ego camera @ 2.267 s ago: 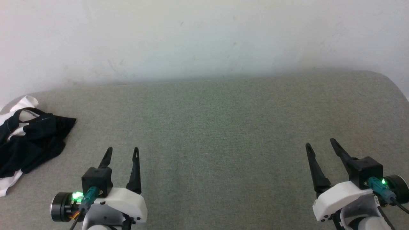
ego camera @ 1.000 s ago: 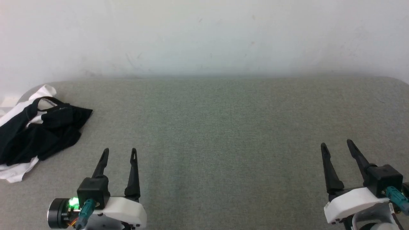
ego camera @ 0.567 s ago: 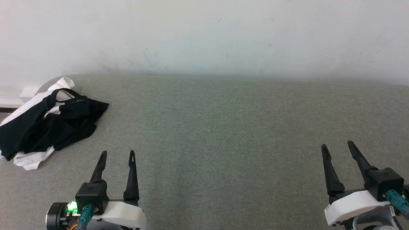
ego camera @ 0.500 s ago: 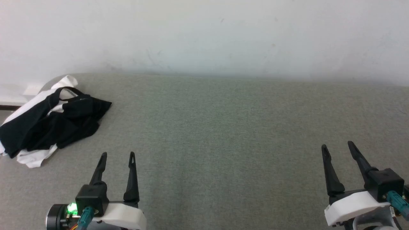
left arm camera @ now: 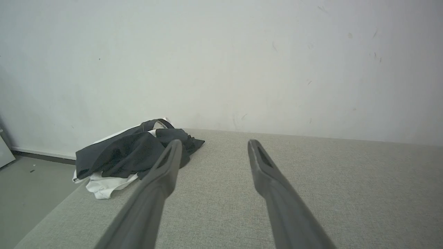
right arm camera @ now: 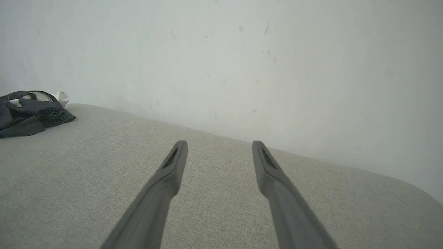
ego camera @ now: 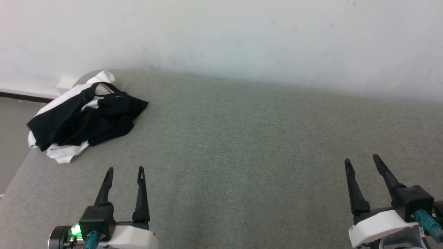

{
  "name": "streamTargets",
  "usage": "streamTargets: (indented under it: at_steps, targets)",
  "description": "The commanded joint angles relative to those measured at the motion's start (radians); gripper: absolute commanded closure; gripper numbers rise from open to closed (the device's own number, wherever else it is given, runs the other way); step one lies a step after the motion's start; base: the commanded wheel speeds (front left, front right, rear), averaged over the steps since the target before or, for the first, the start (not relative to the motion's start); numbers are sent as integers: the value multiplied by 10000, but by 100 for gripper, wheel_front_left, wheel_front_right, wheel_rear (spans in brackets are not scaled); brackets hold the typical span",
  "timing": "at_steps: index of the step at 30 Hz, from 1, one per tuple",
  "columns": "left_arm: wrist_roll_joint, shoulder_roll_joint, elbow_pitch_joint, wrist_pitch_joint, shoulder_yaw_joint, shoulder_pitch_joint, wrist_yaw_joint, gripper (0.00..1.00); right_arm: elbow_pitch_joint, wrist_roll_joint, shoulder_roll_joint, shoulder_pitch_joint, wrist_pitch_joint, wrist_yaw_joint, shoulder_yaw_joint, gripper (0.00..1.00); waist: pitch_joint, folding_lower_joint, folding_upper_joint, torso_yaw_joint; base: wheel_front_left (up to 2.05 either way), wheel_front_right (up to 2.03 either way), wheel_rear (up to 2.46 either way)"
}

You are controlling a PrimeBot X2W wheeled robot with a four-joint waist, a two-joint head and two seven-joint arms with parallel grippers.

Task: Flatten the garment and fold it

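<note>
The garment (ego camera: 86, 117) lies crumpled in a heap at the far left corner of the grey padded table (ego camera: 242, 138), mostly black cloth on top with white showing at its edges. It also appears in the left wrist view as the garment (left arm camera: 128, 155) ahead and left of the fingers, and at the far left of the right wrist view as the garment (right arm camera: 31, 112). My left gripper (ego camera: 125, 170) hovers open near the front left, short of the heap, holding nothing. My right gripper (ego camera: 361, 160) is open and empty at the front right, far from the cloth.
A pale wall (ego camera: 221, 34) runs along the table's far edge. The table's left edge (ego camera: 17, 173) drops to a grey floor (ego camera: 10, 138) just beside the heap. Bare grey surface stretches between the two grippers.
The head camera has turned left, so the garment and the table's left edge sit further into the picture. Both grippers stay open and low in the frame, much as before.
</note>
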State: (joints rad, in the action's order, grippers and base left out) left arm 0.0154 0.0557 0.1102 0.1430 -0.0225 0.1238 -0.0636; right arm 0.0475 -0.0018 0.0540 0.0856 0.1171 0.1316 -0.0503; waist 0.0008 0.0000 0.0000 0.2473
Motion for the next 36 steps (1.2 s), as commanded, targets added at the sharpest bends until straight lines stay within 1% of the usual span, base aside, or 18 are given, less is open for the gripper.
streamTargets:
  at_steps: [1,36]
  targets:
    - [87,-4,77,102,-9,182,-96,0,59,-72,-20,88,96,-5,13,0,-8,0,0,223,0,0,0]
    - [444,-13,515,834,-47,948,-496,0,274,-303,-32,200,364,-8,615,0,-57,0,0,2780,0,0,0]
